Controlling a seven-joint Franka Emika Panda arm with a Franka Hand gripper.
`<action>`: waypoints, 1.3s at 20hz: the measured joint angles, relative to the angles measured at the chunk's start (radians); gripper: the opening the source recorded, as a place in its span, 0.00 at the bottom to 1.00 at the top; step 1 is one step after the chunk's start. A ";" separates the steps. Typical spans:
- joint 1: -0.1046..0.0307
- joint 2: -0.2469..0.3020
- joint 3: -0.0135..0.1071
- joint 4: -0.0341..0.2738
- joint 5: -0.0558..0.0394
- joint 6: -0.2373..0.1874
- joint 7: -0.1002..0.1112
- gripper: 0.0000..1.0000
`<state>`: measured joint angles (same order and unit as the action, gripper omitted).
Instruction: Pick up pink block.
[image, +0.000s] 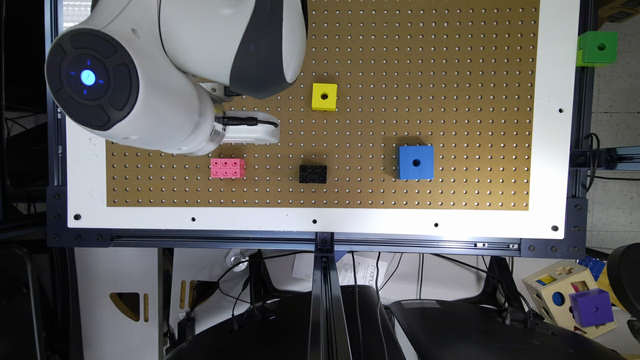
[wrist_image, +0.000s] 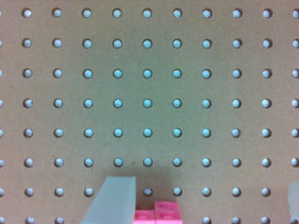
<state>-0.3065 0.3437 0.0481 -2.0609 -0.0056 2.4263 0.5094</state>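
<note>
The pink block (image: 227, 168), a small 2x3 studded brick, lies flat on the brown pegboard (image: 450, 75) toward the exterior view's left. My gripper (image: 248, 132) hovers just beyond it, a little to the exterior view's right and farther from the board's front edge. In the wrist view the gripper (wrist_image: 205, 189) is open: one pale finger (wrist_image: 112, 203) stands beside the pink block (wrist_image: 156, 215), the other finger (wrist_image: 294, 198) barely shows far across. Only the block's edge shows there, close to one finger rather than centred between them. Nothing is held.
A black studded brick (image: 313, 173) lies to the exterior view's right of the pink block. Further right stands a blue cube (image: 416, 162), and a yellow cube (image: 324, 96) sits farther back. A white border (image: 320, 215) frames the board. The arm's bulky joints (image: 150, 70) overhang the back left.
</note>
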 joint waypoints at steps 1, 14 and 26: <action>0.000 0.000 0.000 0.000 0.0000 0.000 0.001 1.00; -0.030 0.080 -0.009 0.115 -0.0010 0.003 -0.005 1.00; -0.030 0.210 -0.007 0.170 -0.0014 0.074 -0.005 1.00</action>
<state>-0.3366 0.5538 0.0406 -1.8904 -0.0070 2.4999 0.5045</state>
